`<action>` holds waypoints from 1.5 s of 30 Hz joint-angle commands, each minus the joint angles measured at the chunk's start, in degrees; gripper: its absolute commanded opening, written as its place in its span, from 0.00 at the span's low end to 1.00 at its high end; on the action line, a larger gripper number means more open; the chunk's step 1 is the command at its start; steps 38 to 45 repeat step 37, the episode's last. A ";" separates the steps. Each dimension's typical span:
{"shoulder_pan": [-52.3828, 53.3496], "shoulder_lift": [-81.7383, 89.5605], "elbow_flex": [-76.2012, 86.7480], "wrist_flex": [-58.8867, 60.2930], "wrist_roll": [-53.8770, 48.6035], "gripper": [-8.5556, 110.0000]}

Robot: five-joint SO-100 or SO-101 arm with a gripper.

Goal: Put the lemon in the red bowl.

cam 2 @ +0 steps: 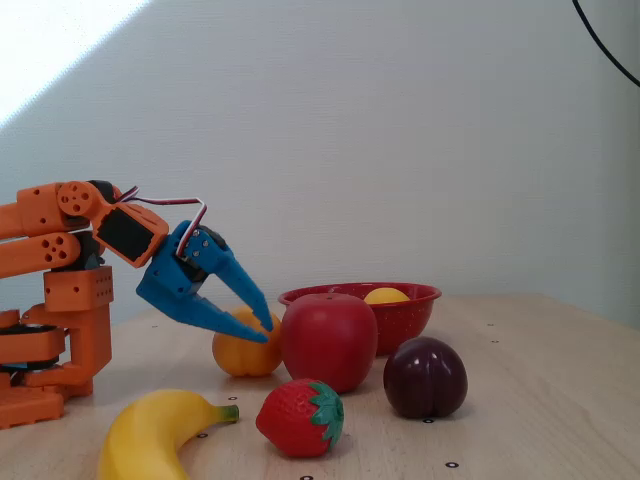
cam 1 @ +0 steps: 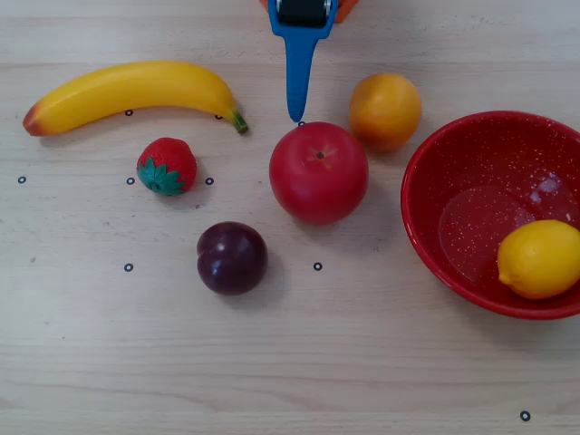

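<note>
Yellow lemon point(cam 1: 540, 259), white-speckled red bowl point(cam 1: 435, 172), blue hand point(cam 2: 266, 330).

Glossy speckled red bowl point(cam 1: 435, 227), smooth plastic-looking lemon point(cam 1: 541, 259), matt pale wood-grain table point(cam 1: 272, 362).

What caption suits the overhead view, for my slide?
Lemon resting inside the red bowl, blue tool empty above the table.

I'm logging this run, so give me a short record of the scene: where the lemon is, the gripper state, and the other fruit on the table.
lemon: inside the red bowl, near its lower right wall in the overhead view
gripper: empty, jaws slightly apart, low over the table, next to the orange fruit
other fruit on table: banana, strawberry, plum, red tomato-like fruit
task state: lemon in bowl
</note>
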 commanded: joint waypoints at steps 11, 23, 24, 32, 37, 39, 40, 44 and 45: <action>1.14 0.97 0.53 2.37 -4.22 0.08; 0.44 0.97 0.53 2.64 -7.82 0.07; 0.70 0.97 0.53 2.64 -7.47 0.07; 0.70 0.97 0.53 2.64 -7.38 0.07; 0.70 0.97 0.53 2.64 -7.38 0.07; 0.70 0.97 0.53 2.64 -7.38 0.07; 0.70 0.97 0.53 2.64 -7.38 0.07; 0.70 0.97 0.53 2.64 -7.38 0.07; 0.70 0.97 0.53 2.64 -7.38 0.07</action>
